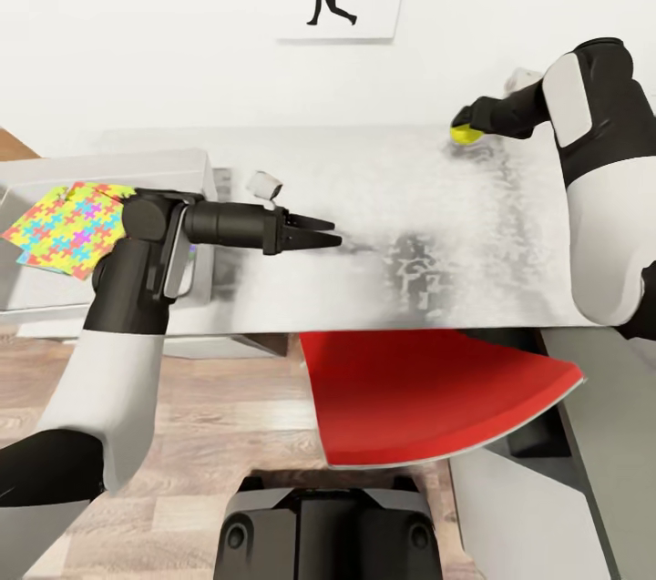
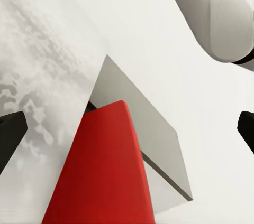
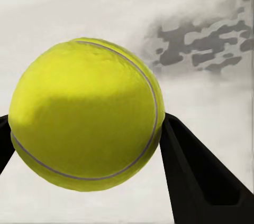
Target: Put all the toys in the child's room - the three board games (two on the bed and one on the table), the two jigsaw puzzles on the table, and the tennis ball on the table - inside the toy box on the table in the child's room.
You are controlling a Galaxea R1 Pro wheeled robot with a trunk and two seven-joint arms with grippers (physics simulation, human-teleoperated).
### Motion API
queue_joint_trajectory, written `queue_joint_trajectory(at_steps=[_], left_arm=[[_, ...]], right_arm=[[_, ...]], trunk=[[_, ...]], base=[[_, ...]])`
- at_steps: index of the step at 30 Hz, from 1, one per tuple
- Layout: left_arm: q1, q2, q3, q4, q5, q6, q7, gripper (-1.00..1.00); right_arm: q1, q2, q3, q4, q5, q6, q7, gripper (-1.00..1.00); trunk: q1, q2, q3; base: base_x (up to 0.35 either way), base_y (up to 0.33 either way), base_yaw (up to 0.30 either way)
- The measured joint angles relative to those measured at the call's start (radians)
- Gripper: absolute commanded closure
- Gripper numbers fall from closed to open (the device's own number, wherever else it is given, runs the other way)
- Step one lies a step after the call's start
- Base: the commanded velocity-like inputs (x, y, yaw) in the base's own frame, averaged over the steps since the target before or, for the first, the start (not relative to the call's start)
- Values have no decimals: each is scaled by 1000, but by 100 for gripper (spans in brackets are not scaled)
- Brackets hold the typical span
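While my right tool (image 1: 466, 123) pinches the tennis ball (image 1: 466, 134) at the far right of the table (image 1: 383, 198), my left tool (image 1: 328, 232) hovers spread over the table's middle. A jigsaw puzzle (image 1: 66, 227) lies in the toy box (image 1: 36, 188) at the table's left end.

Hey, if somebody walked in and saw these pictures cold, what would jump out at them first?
Probably the yellow-green tennis ball, sitting between the right gripper fingers at the far right of the table. Next, the bright red chair seat tucked under the table's near edge. Then the multicoloured jigsaw puzzle at the left, over the grey toy box, with the left gripper hanging open above the table.
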Motion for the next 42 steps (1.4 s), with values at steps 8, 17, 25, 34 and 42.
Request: queue_joint_trajectory(at_steps=[8,17,25,34,42], left_arm=[[-11,4,1,0,2,0,0,-100],[-43,126,79,0,5,0,-52,-100],[-62,321,128,1,9,0,-83,-100],[-64,458,130,4,97,0,-83,-100],[-64,552,131,7,130,0,-83,-100]], right_arm=[[0,-10,-21,0,-5,0,7,100],[1,-10,-25,0,-121,0,17,100],[5,-6,-26,2,-135,0,17,100],[2,11,-25,2,-136,0,17,100],[0,25,-25,1,-141,0,17,100]], trunk=[[0,0,13],[0,0,28],[0,0,41],[0,0,56],[0,0,69]], base=[[-56,75,16],[-79,87,59],[-66,183,64],[-72,120,64],[-94,118,64]])
